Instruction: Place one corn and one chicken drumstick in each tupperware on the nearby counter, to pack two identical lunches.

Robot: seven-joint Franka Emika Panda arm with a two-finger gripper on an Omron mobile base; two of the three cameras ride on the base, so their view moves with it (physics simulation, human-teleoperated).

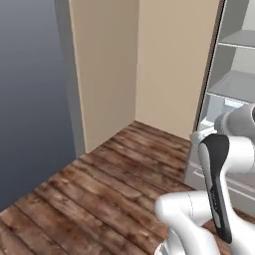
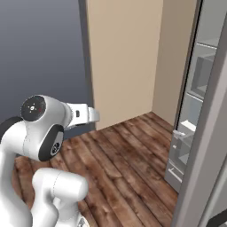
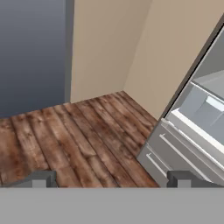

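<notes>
This is a rendered home kitchen, seen at a bare corner of the room. On the right stands an open fridge (image 1: 230, 94) with pale grey shelves (image 3: 209, 83) stacked one above the other and grey drawer fronts (image 3: 173, 155) at its foot; its grey door (image 2: 208, 142) stands open near the right base camera. The floor (image 1: 99, 199) is dark brown wooden planking with a worn grain. Two plain beige walls (image 1: 129, 64) meet at the far corner, just left of the fridge. To the left, a flat blue-grey backdrop (image 1: 30, 94) takes the place of further room.
</notes>
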